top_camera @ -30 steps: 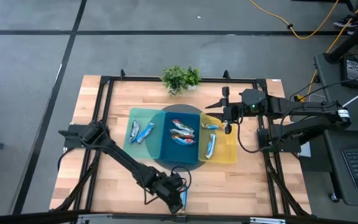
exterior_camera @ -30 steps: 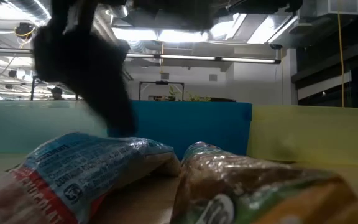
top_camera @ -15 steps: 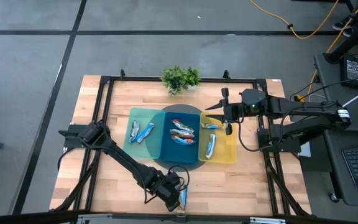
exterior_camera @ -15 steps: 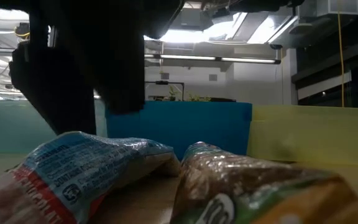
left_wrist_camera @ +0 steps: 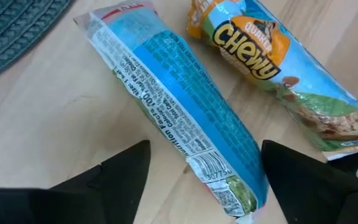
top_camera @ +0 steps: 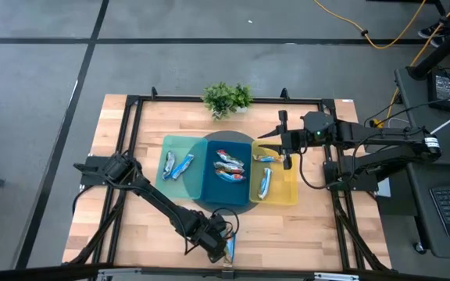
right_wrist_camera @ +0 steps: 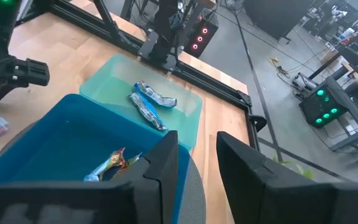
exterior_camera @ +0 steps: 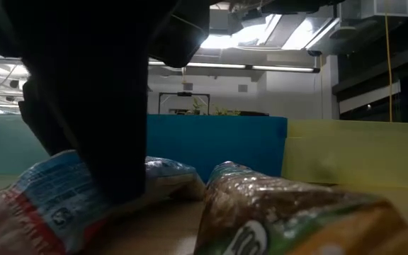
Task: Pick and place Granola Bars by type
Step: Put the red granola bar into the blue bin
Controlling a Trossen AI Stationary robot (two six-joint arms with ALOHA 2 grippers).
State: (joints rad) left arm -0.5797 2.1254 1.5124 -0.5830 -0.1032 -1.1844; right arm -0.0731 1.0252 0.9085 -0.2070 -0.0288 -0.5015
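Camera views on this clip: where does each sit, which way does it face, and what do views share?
High view: overhead, straight down; both arms, three bins.
Low view: table height, level across; left arm's dark bulk over a blue-wrapped bar.
Left wrist view: looks down between open left tool fingers at that blue-wrapped bar, Chewy bar beside.
Right wrist view: right tool above the blue bin.
Shared: low and left wrist views show the same two bars.

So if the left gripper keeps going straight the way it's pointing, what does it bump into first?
Most likely the blue-wrapped granola bar lying on the wooden table: the left gripper is open, one finger on each side of the bar.
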